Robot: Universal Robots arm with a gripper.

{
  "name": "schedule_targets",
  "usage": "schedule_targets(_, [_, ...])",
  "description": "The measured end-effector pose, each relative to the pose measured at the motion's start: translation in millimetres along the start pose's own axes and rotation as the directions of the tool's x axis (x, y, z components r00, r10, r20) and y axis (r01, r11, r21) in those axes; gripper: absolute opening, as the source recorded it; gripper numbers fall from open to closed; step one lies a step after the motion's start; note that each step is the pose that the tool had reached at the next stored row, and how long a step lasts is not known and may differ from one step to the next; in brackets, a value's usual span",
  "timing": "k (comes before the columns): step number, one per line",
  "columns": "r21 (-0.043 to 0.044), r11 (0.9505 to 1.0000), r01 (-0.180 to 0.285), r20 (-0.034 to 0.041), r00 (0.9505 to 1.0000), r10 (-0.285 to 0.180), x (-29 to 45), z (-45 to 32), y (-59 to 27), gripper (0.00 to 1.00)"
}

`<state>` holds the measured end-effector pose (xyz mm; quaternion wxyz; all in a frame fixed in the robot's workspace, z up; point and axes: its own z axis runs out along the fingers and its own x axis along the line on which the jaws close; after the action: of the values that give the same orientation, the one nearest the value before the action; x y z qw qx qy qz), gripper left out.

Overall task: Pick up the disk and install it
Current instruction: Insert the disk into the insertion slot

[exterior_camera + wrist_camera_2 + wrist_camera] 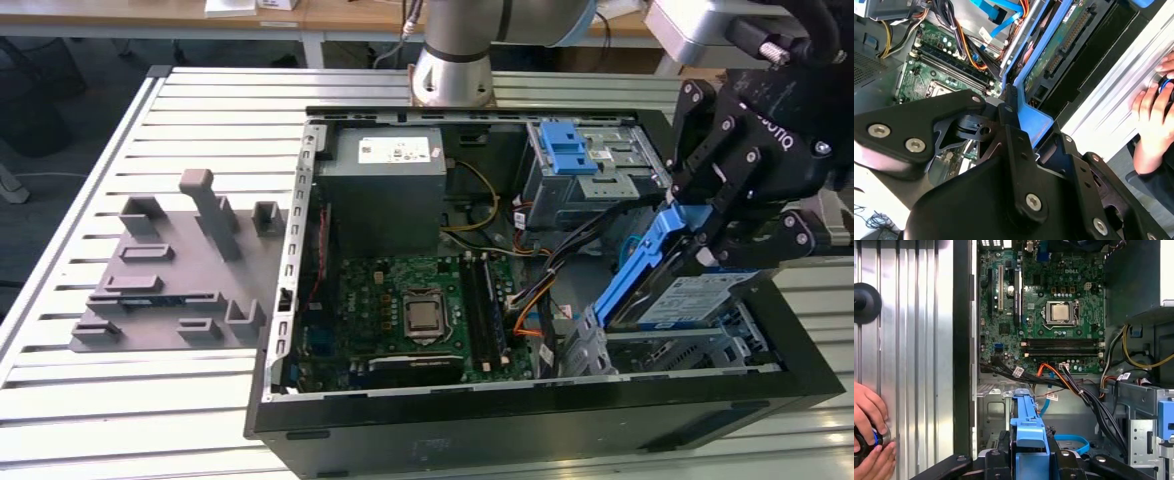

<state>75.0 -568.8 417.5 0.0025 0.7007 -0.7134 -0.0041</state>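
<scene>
Black-linked, my hand [1030, 437] is closed narrow on the blue-framed disk [694, 295], holding it steeply tilted over the drive cage [667, 350] in the open computer case [534, 425], I judge to line it up with its bay.

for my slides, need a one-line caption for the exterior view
Black robot gripper holds the blue-framed silver hard disk tilted into the open black metal computer case.
</scene>
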Motion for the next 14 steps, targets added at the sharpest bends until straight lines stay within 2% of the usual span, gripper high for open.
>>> schedule_targets(14, [0.0,1.0,0.0,0.0,1.0,0.0,0.1,15.0,-0.1,0.36])
